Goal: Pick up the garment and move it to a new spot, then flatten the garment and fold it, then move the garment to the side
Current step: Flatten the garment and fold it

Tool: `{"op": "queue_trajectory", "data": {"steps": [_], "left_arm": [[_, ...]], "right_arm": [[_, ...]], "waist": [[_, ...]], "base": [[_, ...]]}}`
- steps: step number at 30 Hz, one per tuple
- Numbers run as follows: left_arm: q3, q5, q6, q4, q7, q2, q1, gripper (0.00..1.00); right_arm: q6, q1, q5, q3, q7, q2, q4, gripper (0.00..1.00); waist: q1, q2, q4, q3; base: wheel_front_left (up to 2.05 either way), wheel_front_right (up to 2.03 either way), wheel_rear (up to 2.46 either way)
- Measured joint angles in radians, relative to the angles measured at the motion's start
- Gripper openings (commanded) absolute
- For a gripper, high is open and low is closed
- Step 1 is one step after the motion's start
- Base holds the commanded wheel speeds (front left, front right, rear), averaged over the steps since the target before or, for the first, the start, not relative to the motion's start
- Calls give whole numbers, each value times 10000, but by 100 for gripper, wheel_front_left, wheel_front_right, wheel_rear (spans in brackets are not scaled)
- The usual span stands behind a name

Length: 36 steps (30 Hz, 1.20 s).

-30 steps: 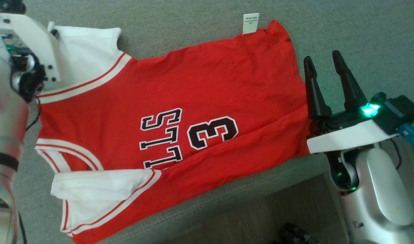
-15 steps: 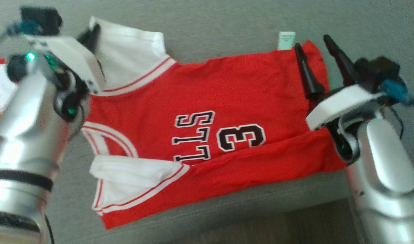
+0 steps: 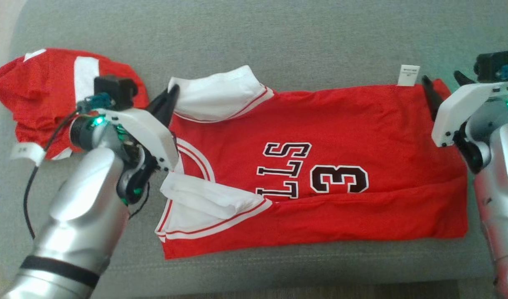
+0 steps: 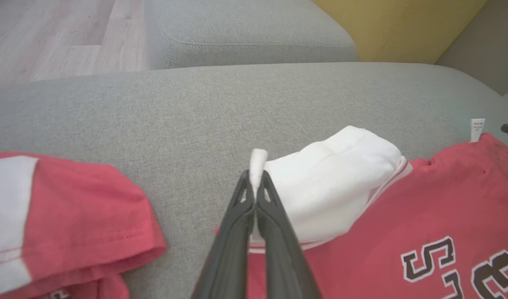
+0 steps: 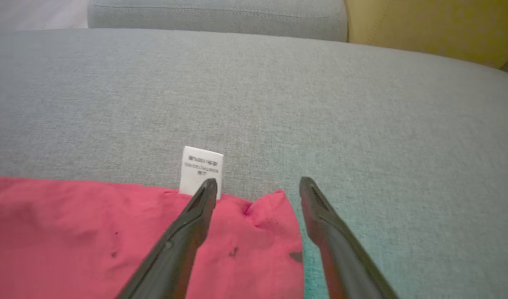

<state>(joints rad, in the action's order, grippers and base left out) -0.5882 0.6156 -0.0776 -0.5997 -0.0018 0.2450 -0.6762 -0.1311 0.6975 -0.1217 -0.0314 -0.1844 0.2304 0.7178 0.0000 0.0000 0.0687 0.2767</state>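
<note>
The left gripper (image 4: 254,178) is seen pinched shut on the white sleeve (image 4: 328,178) of the red jersey (image 3: 320,124), at the end farthest from the white label (image 5: 202,168). The right gripper (image 5: 258,187) is shown wide open and gripping nothing, astride the hem corner just beside the label. The jersey is laid lengthwise between the two on the grey cushion (image 3: 278,41).

Left gripper (image 4: 254,176) has closed on the white sleeve (image 4: 332,178); right gripper (image 5: 258,182) moved to hem corner (image 5: 274,211).
</note>
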Motion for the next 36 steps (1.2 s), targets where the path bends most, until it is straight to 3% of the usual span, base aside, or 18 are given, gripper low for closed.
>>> {"op": "queue_trajectory", "data": {"steps": [11, 25, 26, 27, 28, 36], "left_arm": [[-86, 0, 353, 1074, 100, 42, 208, 0], [-113, 4, 512, 1427, 265, 119, 183, 0], [-115, 4, 512, 1427, 267, 119, 182, 0], [-117, 6, 512, 1427, 265, 119, 182, 0], [-119, 35, 512, 1427, 265, 121, 182, 0], [-96, 132, 637, 1440, 167, 169, 197, 0]], "right_arm": [[0, 1029, 940, -897, -493, 12, 1657, 100], [0, 1676, 1041, -855, -259, -67, 2610, 100], [0, 1740, 1041, -834, -257, -48, 2675, 72], [0, 1792, 1041, -813, -255, -35, 2740, 27], [0, 1828, 1041, -779, -253, -38, 2796, 0], [0, 1875, 1043, -652, 460, -27, 3110, 0]], "waist": [[0, 0, 157, 417], [0, 0, 178, 701], [0, 0, 192, 713], [0, 0, 206, 719], [0, 0, 215, 719], [0, 0, 246, 561]], "base": [[0, 0, 0], [0, 0, 0], [0, 0, 0], [0, 0, 0], [0, 0, 0], [0, 0, 0]]}}
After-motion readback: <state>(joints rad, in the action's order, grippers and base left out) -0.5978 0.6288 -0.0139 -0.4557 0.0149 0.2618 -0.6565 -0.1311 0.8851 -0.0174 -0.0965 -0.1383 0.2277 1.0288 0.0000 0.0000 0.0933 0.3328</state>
